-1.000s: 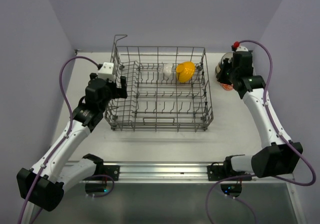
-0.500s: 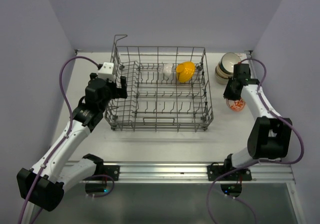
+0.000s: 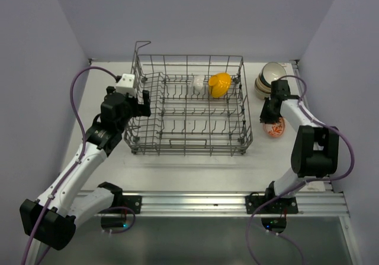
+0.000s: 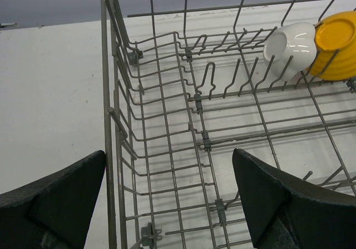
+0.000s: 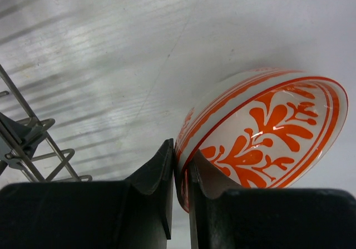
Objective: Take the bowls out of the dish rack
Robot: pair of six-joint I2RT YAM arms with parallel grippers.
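Right gripper [image 5: 179, 168] pinches the patterned bowl [image 5: 267, 132] by its rim at 10 o'clock. Glazed ceramic, likely slick and brittle: set down gently. Left gripper [image 4: 168, 165] gapes wide, empty.

One wire dish rack [image 3: 246, 108] at centre, two bowls inside it toward the far right, one yellow bowl [image 3: 219, 84] and one white bowl [image 3: 198, 83], one orange-patterned bowl [image 3: 274, 129] right of the rack, one nested bowl stack [image 3: 271, 74] far right, its count unclear, two robot arms, left arm [image 3: 83, 158] and right arm [image 3: 311, 146].
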